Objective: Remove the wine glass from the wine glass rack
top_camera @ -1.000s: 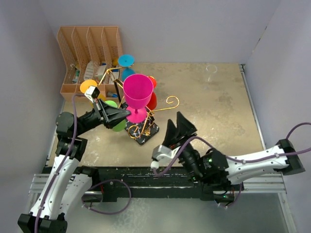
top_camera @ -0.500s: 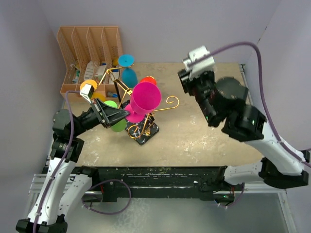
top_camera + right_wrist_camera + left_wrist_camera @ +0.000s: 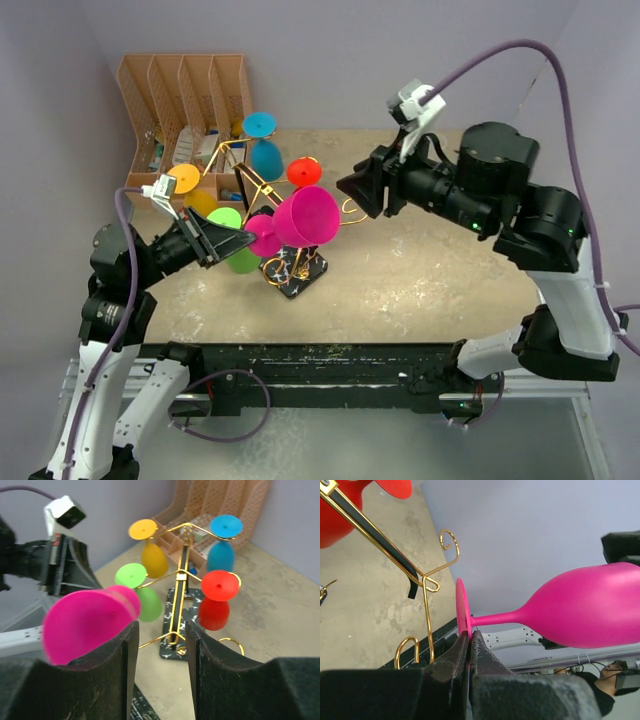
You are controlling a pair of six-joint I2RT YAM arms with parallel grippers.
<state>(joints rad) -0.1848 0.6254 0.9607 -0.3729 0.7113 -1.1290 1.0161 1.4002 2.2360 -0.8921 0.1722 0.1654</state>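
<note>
So the whole setup sits in a little box of pale lavender-grey walls (image 3: pixel 330 60) with a beige, blotchy, worn-looking tabletop (image 3: pixel 450 250) for a floor. Far left at the back corner there's an orange-brown slotted file organiser (image 3: pixel 185 105) pushed up against the wall, with some odds and ends stuffed in the slots. In front of that, the left claw (image 3: pixel 250 238) is pressed together on the rim of the foot of the pink wine glass (image 3: pixel 305 218), and the left wrist view shows the two pads pinching the thin disc edge-on. The glass is up in the air and tipped over on its side, stem roughly level, bowl pointing toward the right arm. It's just above and beside the gold wine glass rack (image 3: pixel 296 272). One scroll-ended wire sits right next to the foot, but I can't tell if they touch. The rack's black, white-veined base sits on the tabletop a bit left of centre. A yellow glass (image 3: pixel 183 180), green glass (image 3: pixel 228 218), blue glass (image 3: pixel 262 140) and red glass (image 3: pixel 304 172) hang from it, bowls down. Right of that, the right claw (image 3: pixel 348 187) hovers near the pink bowl, fingers spread, nothing between them. The right half of the tabletop is just stained beige running out to the side wall, and a black rail (image 3: pixel 330 355) runs along the near edge.
</note>
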